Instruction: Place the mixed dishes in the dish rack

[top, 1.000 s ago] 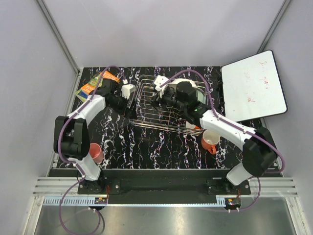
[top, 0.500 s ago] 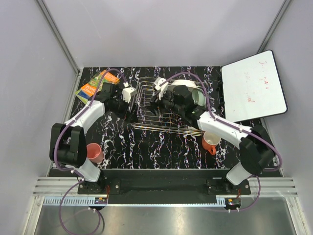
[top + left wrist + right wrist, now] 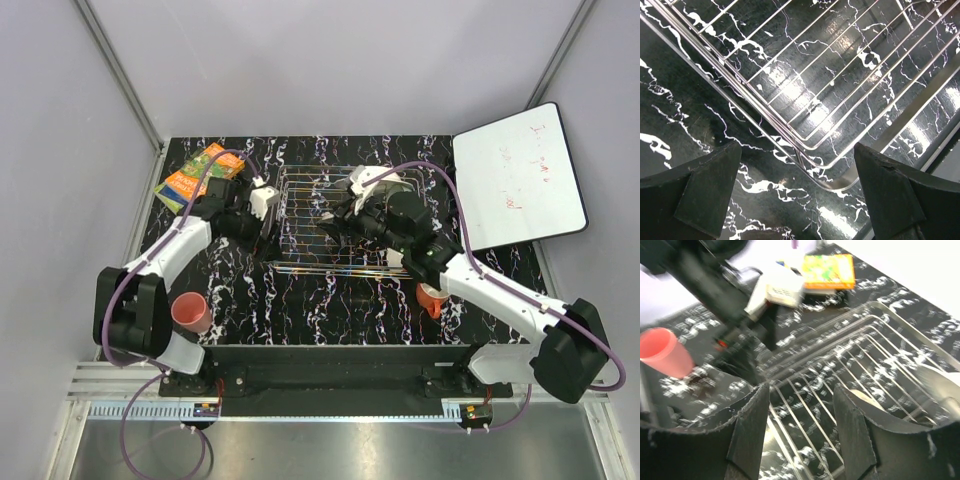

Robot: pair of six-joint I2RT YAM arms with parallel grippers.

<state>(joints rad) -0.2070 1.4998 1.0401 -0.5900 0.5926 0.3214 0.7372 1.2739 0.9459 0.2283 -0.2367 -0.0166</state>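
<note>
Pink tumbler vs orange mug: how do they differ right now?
The pink tumbler stands near-left, beside the left arm; the orange mug sits near-right. The tumbler is in full view; the mug is partly hidden under the right arm. Both are on the table, outside the dish rack.

Nothing legible appears anywhere. The white board (image 3: 518,175) bears faint red scribbles that cannot be read, and the orange-green snack packet (image 3: 200,171) carries print too small to read.

Dish rack (image 3: 300,232) — left half bare.
</note>
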